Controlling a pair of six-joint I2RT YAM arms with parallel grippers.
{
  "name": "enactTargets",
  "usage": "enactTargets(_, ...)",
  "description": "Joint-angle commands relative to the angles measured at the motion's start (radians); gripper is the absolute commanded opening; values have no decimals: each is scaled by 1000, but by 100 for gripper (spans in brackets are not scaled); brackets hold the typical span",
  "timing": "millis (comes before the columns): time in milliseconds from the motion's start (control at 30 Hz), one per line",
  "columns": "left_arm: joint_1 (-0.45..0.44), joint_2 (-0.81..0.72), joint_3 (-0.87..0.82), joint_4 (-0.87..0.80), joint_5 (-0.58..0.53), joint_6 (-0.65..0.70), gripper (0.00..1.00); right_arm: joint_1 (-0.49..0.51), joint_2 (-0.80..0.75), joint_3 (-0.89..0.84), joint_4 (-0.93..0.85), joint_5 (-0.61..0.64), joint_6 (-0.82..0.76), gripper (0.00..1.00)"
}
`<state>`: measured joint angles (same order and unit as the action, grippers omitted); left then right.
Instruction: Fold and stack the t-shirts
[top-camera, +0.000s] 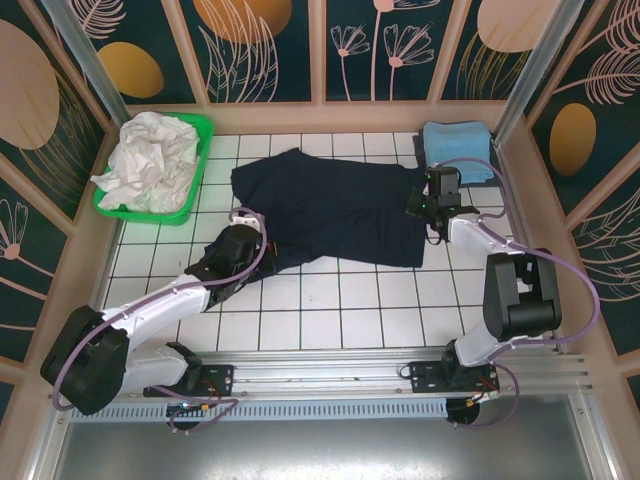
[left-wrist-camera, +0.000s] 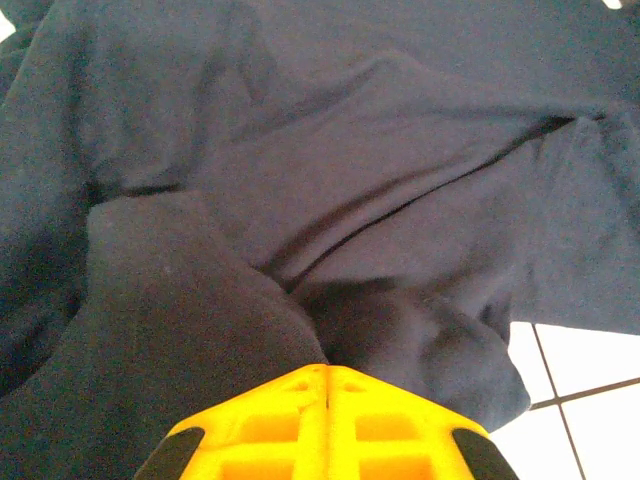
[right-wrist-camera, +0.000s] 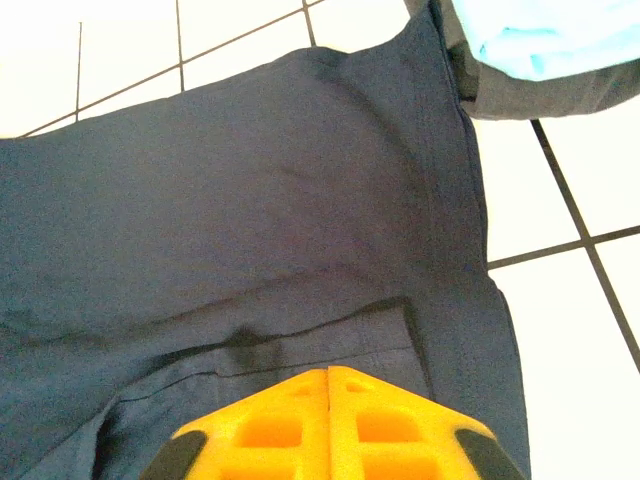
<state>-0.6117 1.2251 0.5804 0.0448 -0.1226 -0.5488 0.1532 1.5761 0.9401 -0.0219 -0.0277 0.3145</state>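
Two claws are down on the navy t-shirt (top-camera: 330, 205), which lies spread out and rumpled on the white tiled surface (top-camera: 330, 310). We see the left claw (left-wrist-camera: 328, 372) at the shirt's near left edge, its yellow fingers pressed together with a bunched lump of navy cloth pinched right at their tips. Beyond that lump, the wrist view shows the shirt running away in long soft folds, with bare tile showing past its right side. The right claw (right-wrist-camera: 328, 372) sits at the shirt's right end, fingers likewise drawn together and clamped on a doubled, stitched edge of the navy cloth. From there the fabric stretches away flat and fairly smooth. Just beyond the shirt's far right corner lies the light blue t-shirt (top-camera: 455, 140), folded into a neat block, and from above the navy cloth seems to touch or nearly touch its near edge. We cannot tell which. Well off the shirt's far left corner stands a green basket (top-camera: 200, 125) holding the white t-shirt (top-camera: 150, 160), crumpled in a heap and apart from the navy one. Bare tiles lie between the shirt's near edge and the arms' bases.
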Motion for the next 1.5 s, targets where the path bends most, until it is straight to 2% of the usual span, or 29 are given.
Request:
enactTargets(0,-1,-19,37,-88,-24,-22,0,-4,83,58,-75,-6,-23,30)
enactTargets(33,-1,-30,42,-97,-20,-31,0,-4,113,83,-89,-5,-25,34)
enactTargets(133,-1,-66,60,-127,-11,-43,0,-3,192,140,-121,19,-31,37)
enactTargets(300,0,-114,55,-159,-20,-56,0,-1,304,208,-160,38,-40,39)
enactTargets(533,-1,-140,23,-170,-36,-74,0,7,364,241,-173,55,-35,38)
enactTargets(633,-1,-141,26,-172,-48,-75,0,12,371,245,-170,48,-38,29)
enactTargets(800,0,-143,82,-215,-89,-51,0,19,334,258,-193,73,-53,2)
enactTargets(1000,1,-154,211,-304,-169,4,0,19,156,193,-194,47,-68,0)
enactTargets(1167,0,-158,230,-309,-140,2,0,19,-37,92,-211,48,-59,0)
enactTargets(1300,0,-166,221,-335,-132,-22,0,28,-212,15,-227,-20,-30,0)
enactTargets(1467,0,-234,264,-408,-226,-19,0,28,-434,-9,-273,-16,-50,0)
